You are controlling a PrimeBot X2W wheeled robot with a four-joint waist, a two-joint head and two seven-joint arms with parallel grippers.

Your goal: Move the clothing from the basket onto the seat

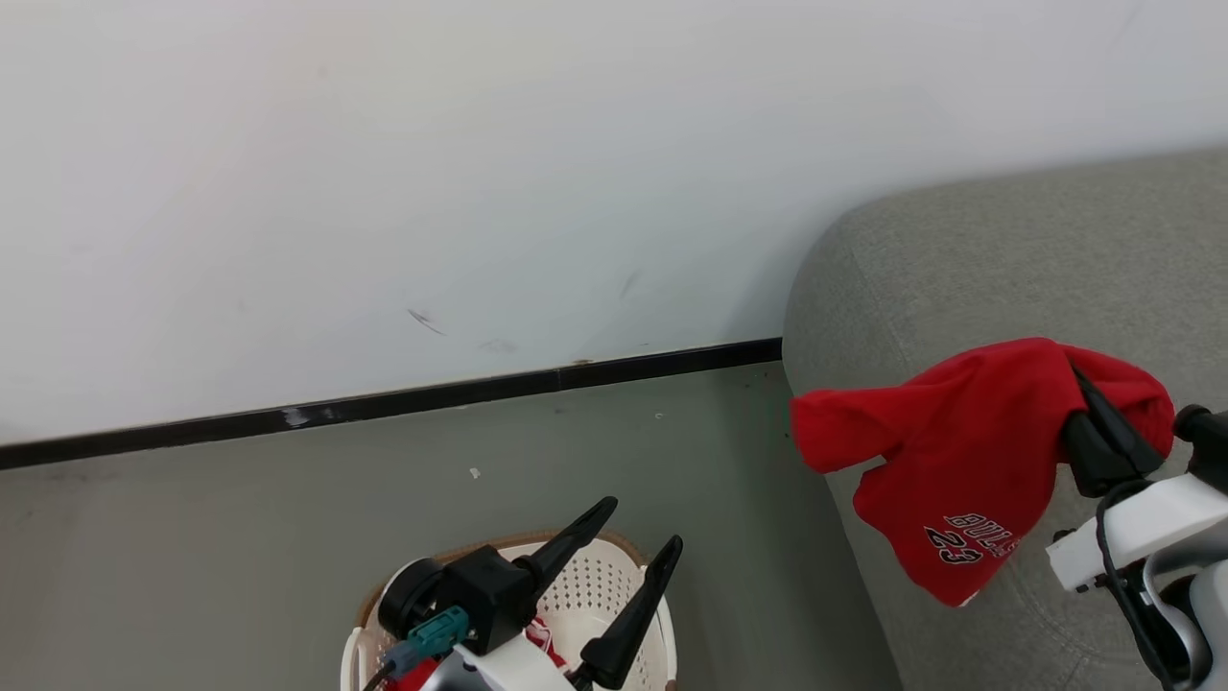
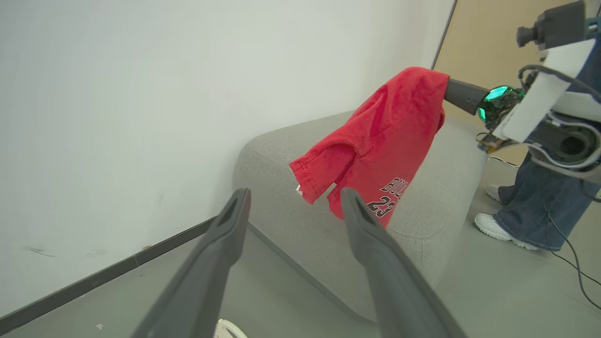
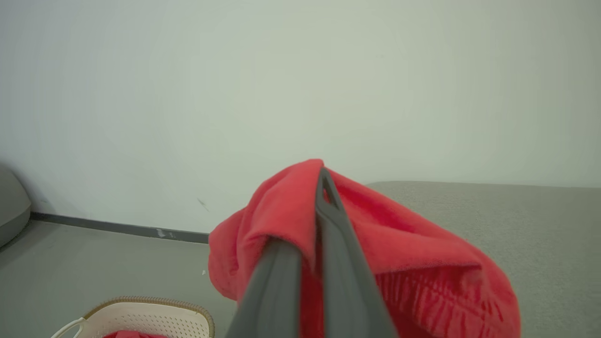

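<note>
Pinched between the closed fingers of the right gripper [image 1: 1079, 384]: a bright red sports garment [image 1: 959, 441] with "BULLS 23" lettering, draped over the fingertips and hanging in folds. Held above the rounded left end of the large grey fabric sofa [image 1: 1007, 250]; whether the lower hem touches the upholstery, cannot tell.

Lower left in the head view, the left gripper [image 1: 641, 524], fingers spread wide and empty, poised over a cream-white perforated plastic basket [image 1: 595, 585] with a brown woven-look rim. Inside the basket, partly hidden by that arm, a second red piece [image 1: 542, 641] with white trim.

Around, in the left wrist view: a person's legs in blue jeans [image 2: 535, 220] and white shoes beyond the far side of the sofa, a thin black cable [image 2: 577, 277] trailing over the floor near them, a tan panel [image 2: 483, 42] behind.

Between the basket and the sofa end, a strip of bare floor with nothing standing in it. Soft curve at the sofa's corner, no hard edge; broad flat cushion top to the right of the hanging garment.

Underfoot, smooth grey-green floor [image 1: 240, 537] with a few pale specks. Behind, a plain white wall [image 1: 480, 144] with faint scuffs, closed at the bottom by a black skirting strip [image 1: 384, 403].
</note>
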